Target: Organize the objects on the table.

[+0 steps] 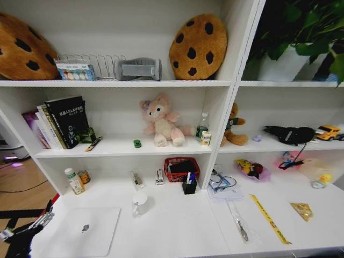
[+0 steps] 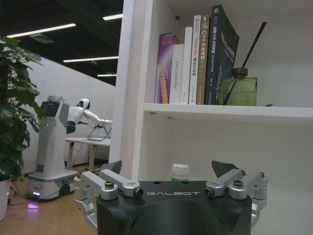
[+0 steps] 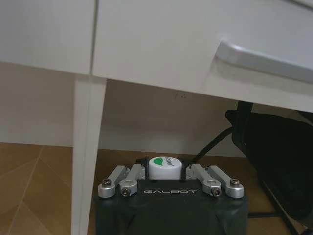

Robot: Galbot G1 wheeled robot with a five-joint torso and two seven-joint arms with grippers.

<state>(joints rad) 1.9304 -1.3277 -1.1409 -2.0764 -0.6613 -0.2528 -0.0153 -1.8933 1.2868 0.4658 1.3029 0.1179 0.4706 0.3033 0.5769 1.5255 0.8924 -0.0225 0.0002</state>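
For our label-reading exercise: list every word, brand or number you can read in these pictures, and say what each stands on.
"GALBOT": on the left gripper body.
"GALBOT": on the right gripper body.
"C++": on a brown book spine; the rest is too small.
"DAS Controller": on a white book spine, only just legible.
Other book spines, the bottle cap print, the yellow strip and the laptop logo: too small or blurred.
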